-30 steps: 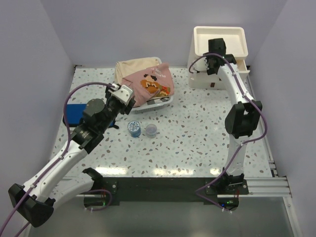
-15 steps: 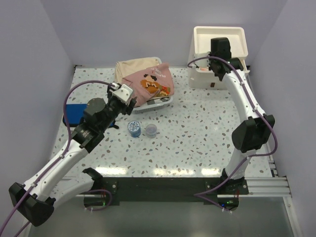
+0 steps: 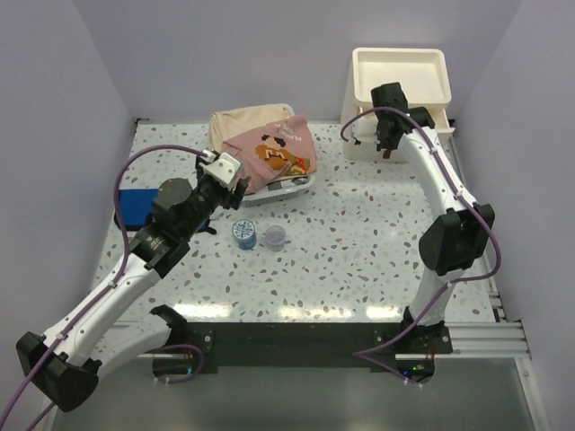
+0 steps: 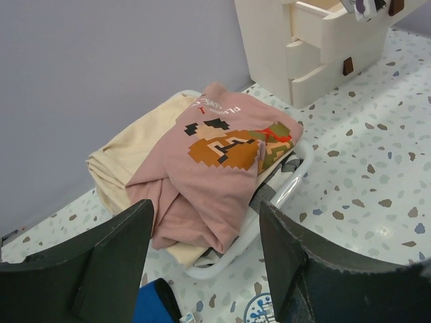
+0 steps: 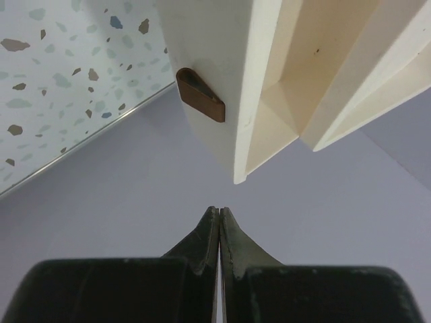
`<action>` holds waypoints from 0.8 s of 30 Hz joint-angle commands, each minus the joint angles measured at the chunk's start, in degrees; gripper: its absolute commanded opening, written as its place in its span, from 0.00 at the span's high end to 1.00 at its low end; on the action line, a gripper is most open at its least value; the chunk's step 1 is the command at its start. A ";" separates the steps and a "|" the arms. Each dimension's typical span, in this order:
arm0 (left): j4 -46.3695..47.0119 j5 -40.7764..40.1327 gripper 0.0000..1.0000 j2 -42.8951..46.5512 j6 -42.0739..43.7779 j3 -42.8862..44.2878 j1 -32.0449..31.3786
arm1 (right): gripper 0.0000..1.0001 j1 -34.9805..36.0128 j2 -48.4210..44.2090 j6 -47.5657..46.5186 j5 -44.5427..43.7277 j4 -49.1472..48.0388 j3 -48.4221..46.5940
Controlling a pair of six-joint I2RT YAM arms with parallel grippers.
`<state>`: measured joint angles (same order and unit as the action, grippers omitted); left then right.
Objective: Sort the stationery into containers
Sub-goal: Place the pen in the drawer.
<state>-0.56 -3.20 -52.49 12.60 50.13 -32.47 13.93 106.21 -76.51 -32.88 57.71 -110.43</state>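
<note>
Two cream drawers (image 4: 316,75) with brown handles (image 4: 347,65); right claw (image 5: 219,219) together, left claw (image 4: 205,210) apart.

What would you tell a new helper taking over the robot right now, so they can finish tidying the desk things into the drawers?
Left gripper: open, holding nothing, above the clothes.
Right gripper: shut on nothing, just in front of the drawer box, near a brown handle.
Things: the blue tape roll and clear cup sit side by side on the table. The top drawer looks partly pulled out.
Done: nothing seen put away.
Left: tape roll and cup go into the drawer box.
</note>
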 commanded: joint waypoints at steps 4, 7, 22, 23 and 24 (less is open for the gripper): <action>2.40 0.39 0.32 1.25 -1.26 -0.56 0.56 | 1.00 0.66 2.33 2.15 -7.46 3.37 -4.26; 2.66 0.30 0.32 1.42 -1.26 -0.91 0.56 | 1.00 0.66 2.77 2.15 -6.58 5.12 -5.67; 2.93 -0.23 0.31 1.60 -1.00 -1.35 0.74 | 1.00 2.06 7.15 -4.26 -4.91 2.48 -7.95; 2.93 -0.23 0.31 1.60 -0.91 -1.18 0.74 | 1.00 2.06 7.77 -4.52 -5.00 2.67 -8.57; 3.02 -0.23 0.31 1.51 -1.00 -1.17 0.74 | 1.00 2.06 8.04 -4.70 -5.52 2.67 -8.83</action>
<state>-0.49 -3.22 -51.72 12.53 48.84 -32.25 15.86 112.09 -78.35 -34.54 58.70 -115.90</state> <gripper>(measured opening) 0.686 0.007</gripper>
